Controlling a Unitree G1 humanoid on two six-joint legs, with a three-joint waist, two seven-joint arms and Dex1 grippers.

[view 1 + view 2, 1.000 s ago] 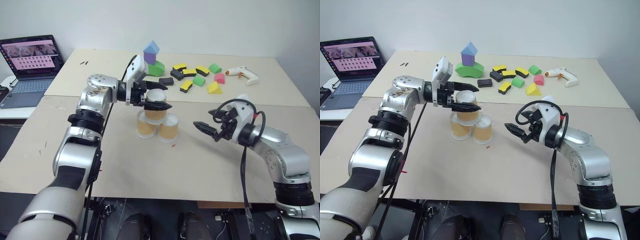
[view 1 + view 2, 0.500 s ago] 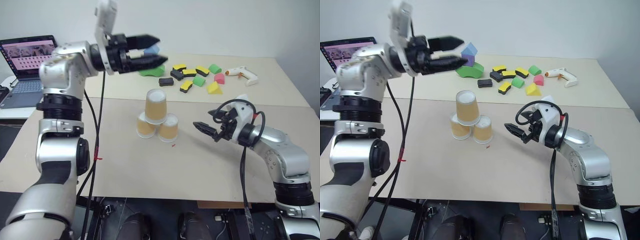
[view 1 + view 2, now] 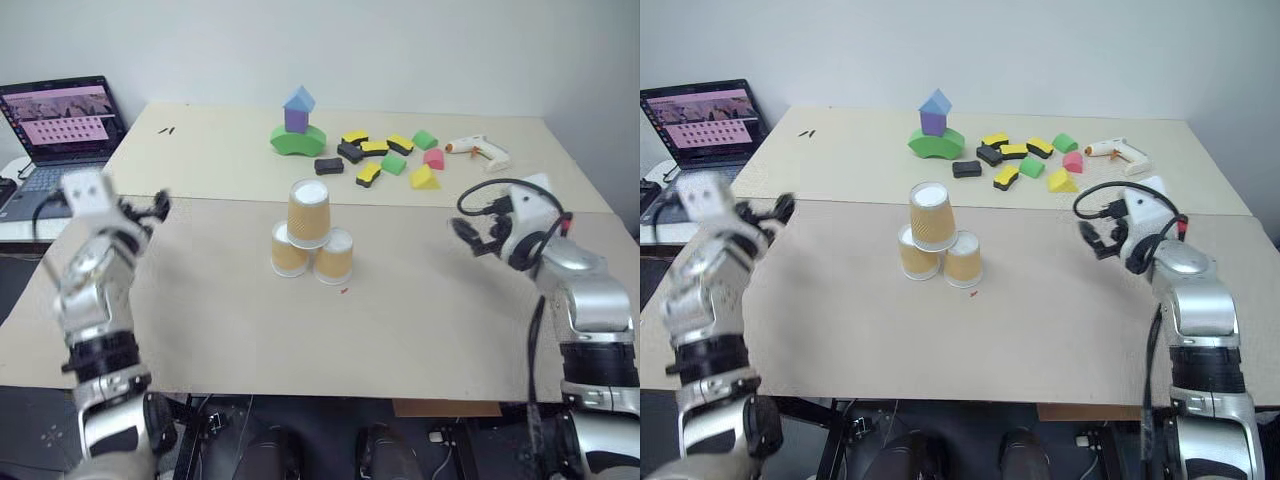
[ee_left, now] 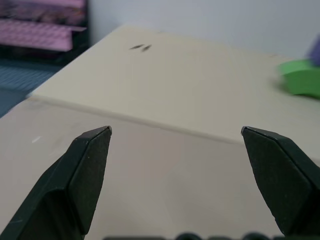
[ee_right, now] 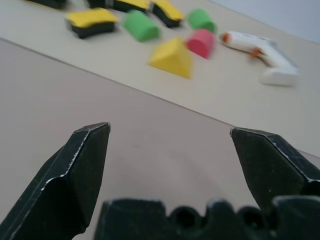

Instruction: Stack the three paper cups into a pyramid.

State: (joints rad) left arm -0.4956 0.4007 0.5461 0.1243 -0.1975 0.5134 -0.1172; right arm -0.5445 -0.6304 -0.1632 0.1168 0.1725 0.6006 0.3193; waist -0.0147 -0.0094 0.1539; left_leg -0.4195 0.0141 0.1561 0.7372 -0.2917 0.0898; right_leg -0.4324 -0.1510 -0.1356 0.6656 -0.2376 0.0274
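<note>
Already, the pyramid (image 3: 311, 238) is seen standing at the centre of the frame on the tabletop (image 3: 400, 320): two paper cups are set upside down side by side and touching, and a third is seated on top, straddling both. The stack's long axis is upright, with no lean to be made out.

The left tool (image 3: 158, 207) is held at the left edge of the frame, its black fingers spread wide with nothing between them. The right tool (image 3: 466, 232) is held at the right, likewise spread and empty. Both are well apart from the cups, which lie between them, inward from each; the right tool is judged slightly the nearer.

The task is judged complete, so no further grasp seems called for. A green, purple and blue block tower (image 3: 297, 126) is seen behind the cups.
</note>
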